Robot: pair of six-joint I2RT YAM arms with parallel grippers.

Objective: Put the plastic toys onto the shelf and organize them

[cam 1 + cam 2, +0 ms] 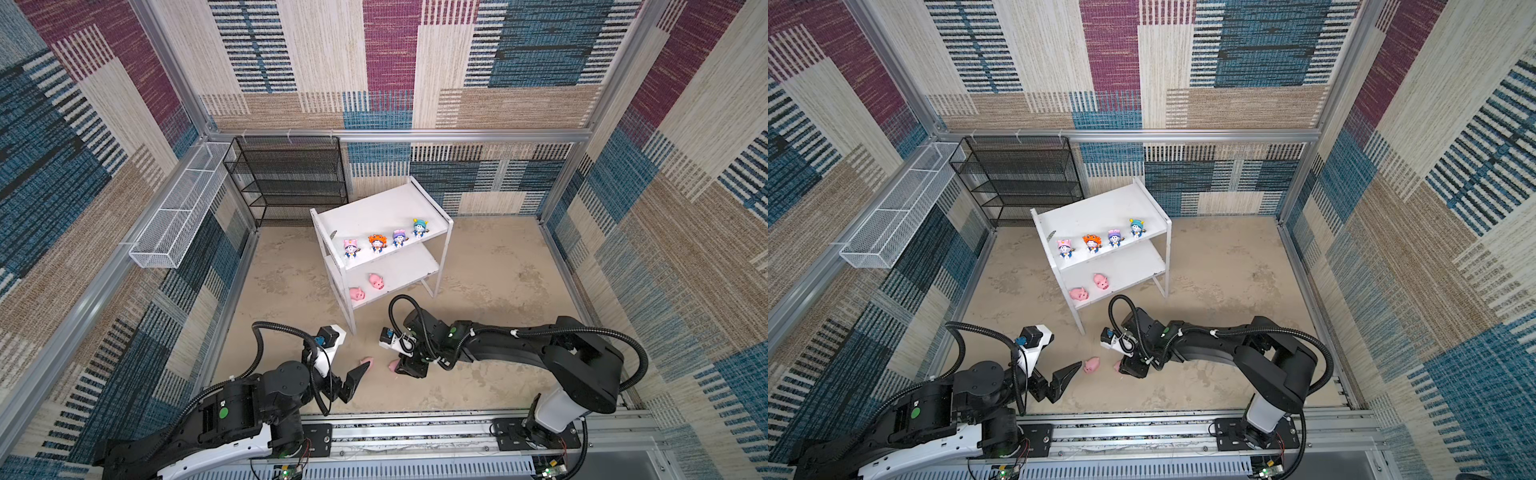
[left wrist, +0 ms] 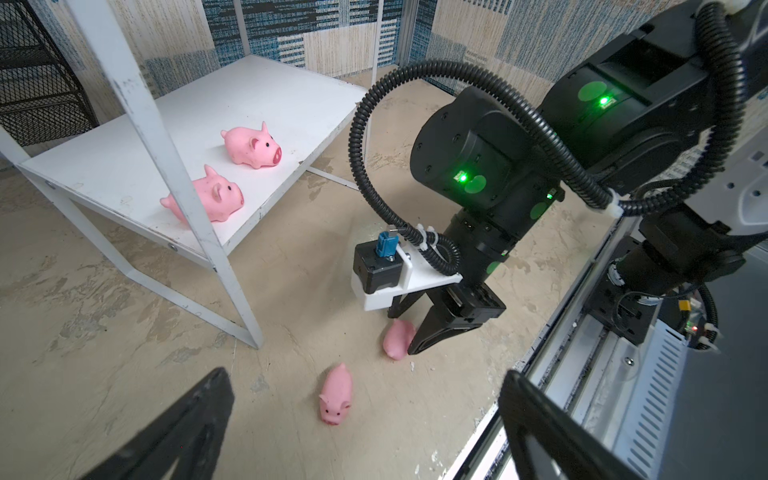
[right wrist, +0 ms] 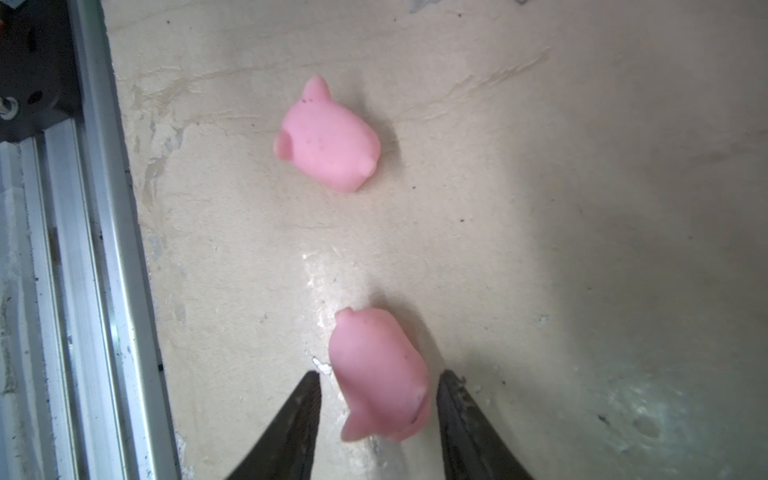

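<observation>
One loose pig (image 2: 336, 392) near shelf leg (image 2: 228, 291)

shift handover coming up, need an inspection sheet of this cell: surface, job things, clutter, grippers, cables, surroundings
surface: beige table, blotchy
job's things: white shelf upright; pink-hood figurine, orange-hood figurine, purple-hood figurine, teal-hood figurine in a row on top board; left shelf pig, right shelf pig on lower board; loose pig and flanked pig on the table
clutter: nothing seen
grippers: left gripper open, loose pig just ahead; right gripper open, fingers either side of flanked pig
cables: left hose, right hose loop above arms
surroundings: black wire rack, white wire basket, patterned walls, metal rail
</observation>
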